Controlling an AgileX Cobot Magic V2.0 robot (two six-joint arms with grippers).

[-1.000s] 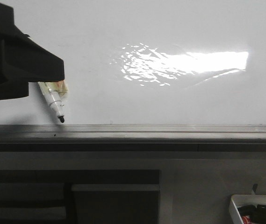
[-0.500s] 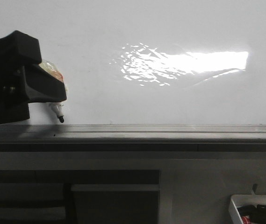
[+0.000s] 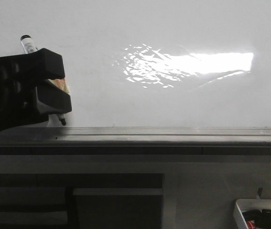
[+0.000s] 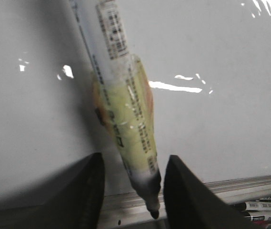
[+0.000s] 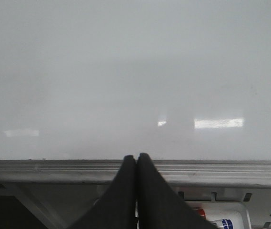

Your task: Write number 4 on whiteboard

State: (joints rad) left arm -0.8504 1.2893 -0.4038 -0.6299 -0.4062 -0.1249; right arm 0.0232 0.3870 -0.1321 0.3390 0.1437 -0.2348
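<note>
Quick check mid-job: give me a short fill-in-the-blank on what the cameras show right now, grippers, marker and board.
1. The left gripper is shut on a ____.
2. The marker's black tip points toward the board's grey ____ rail.
3. The whiteboard so far shows ____ drawn strokes.
4. The right gripper has its fingers pressed ____.

Missing words: marker; edge; no; together

The marker's middle is hidden behind the left gripper, beside the rail. The tray below the rail is cut off. Marker label print is too blurred to be read.
</note>
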